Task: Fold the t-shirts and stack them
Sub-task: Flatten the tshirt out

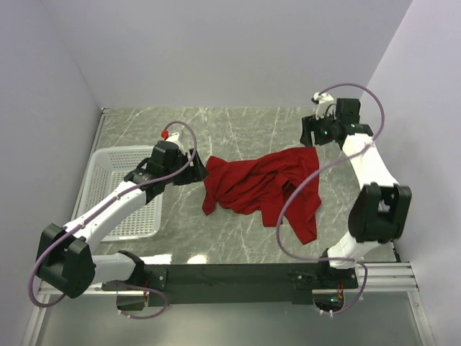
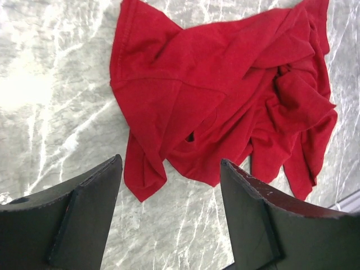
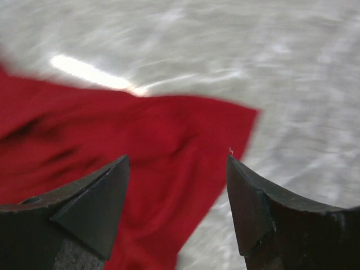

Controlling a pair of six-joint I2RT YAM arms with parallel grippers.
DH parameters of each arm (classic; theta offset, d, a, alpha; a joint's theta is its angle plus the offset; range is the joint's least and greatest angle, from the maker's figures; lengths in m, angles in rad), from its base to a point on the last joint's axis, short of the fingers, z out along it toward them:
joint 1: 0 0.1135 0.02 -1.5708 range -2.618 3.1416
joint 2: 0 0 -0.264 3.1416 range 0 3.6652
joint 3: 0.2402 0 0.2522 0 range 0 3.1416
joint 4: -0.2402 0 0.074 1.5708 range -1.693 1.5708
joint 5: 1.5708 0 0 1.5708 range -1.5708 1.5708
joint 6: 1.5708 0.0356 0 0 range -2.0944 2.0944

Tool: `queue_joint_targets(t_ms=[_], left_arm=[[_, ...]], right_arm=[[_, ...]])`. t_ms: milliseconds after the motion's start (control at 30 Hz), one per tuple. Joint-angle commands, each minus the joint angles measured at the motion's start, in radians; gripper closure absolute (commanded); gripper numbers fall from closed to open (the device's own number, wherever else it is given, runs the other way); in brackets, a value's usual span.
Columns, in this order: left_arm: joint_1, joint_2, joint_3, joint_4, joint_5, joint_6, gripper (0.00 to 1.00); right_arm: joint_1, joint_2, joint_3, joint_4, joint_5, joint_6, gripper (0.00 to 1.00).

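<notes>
A deep-red t-shirt lies crumpled on the marble table, one end trailing toward the front right. My left gripper is open and empty just left of the shirt's left edge. In the left wrist view the shirt fills the upper half, and the gripper hangs above bare marble near a red corner. My right gripper is open and empty above the shirt's far right corner. In the blurred right wrist view the shirt lies under the gripper. No neck tag shows.
A white mesh basket stands at the left under the left arm. Grey walls close in the table at the back and sides. A black rail with the arm bases runs along the near edge. A purple cable hangs over the shirt.
</notes>
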Motion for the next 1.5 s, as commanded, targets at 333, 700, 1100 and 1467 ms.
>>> queue_joint_targets(t_ms=[333,700,1100,1467], left_arm=[[-0.083,0.142,0.026,0.001,-0.009,-0.018,0.28],[-0.19,0.394,0.174,-0.131,-0.135,-0.059,0.4],[-0.258,0.503,0.291,-0.283,-0.284,-0.064,0.97],[-0.02,0.566,0.723,-0.107,0.035,-0.14,1.0]], right_arm=[[0.0,-0.501,-0.45,-0.003,-0.571,-0.113,0.2],[0.0,-0.492,-0.475,0.005,-0.578,-0.126,0.2],[-0.001,-0.496,-0.515,0.026,-0.592,-0.122,0.2],[-0.001,-0.501,-0.486,-0.005,-0.58,-0.139,0.2]])
